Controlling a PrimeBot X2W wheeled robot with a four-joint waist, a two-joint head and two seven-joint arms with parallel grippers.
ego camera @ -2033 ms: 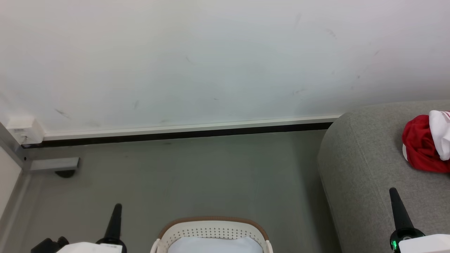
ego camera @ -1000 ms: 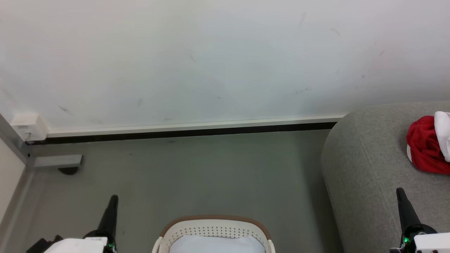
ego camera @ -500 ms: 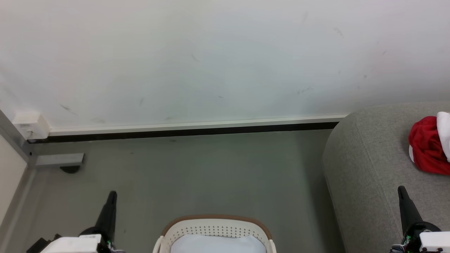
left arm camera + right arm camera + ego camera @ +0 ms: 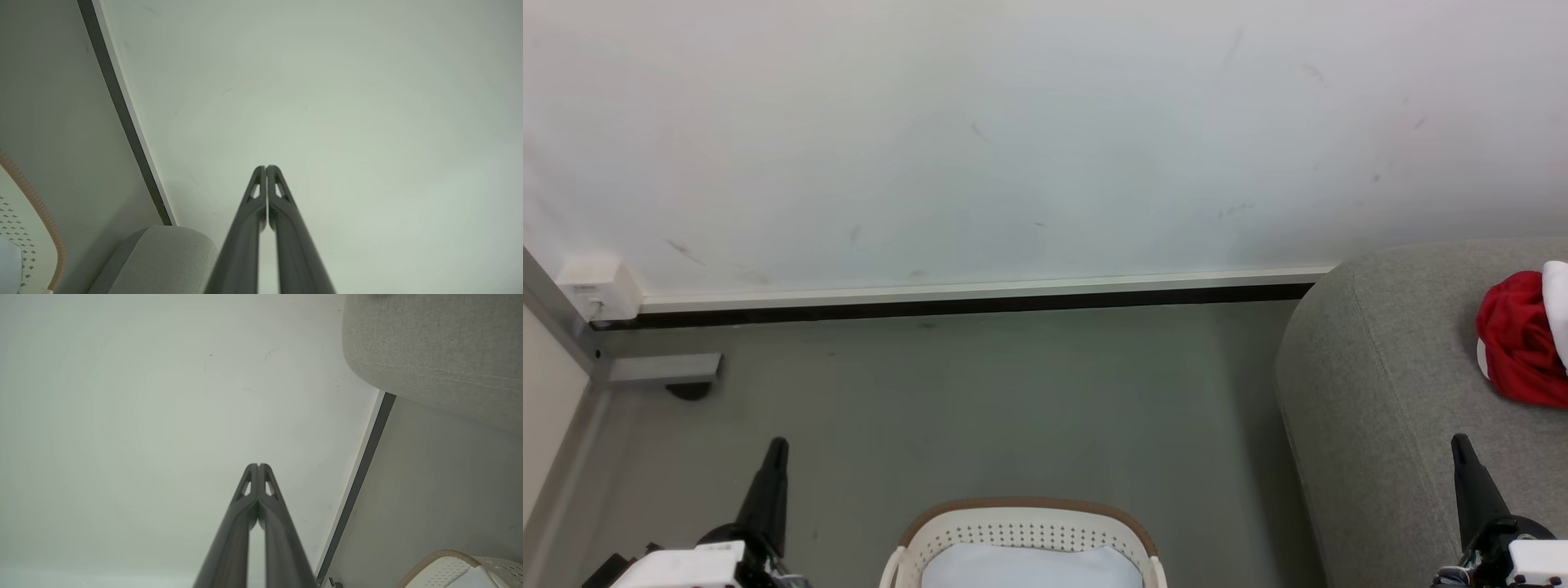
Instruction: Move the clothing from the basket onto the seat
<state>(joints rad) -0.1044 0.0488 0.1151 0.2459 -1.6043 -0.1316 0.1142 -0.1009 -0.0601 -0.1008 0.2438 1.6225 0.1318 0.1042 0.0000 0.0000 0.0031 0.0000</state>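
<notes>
Red clothing (image 4: 1517, 351) lies bunched on the grey seat (image 4: 1372, 384), well apart from the basket (image 4: 1025, 516).
The basket stands on the floor (image 4: 1013, 392) between both arms. The left end effector (image 4: 777, 454) and right end effector (image 4: 1463, 451) point toward the wall (image 4: 1013, 122), each with its fingers pressed together tip to tip.
</notes>
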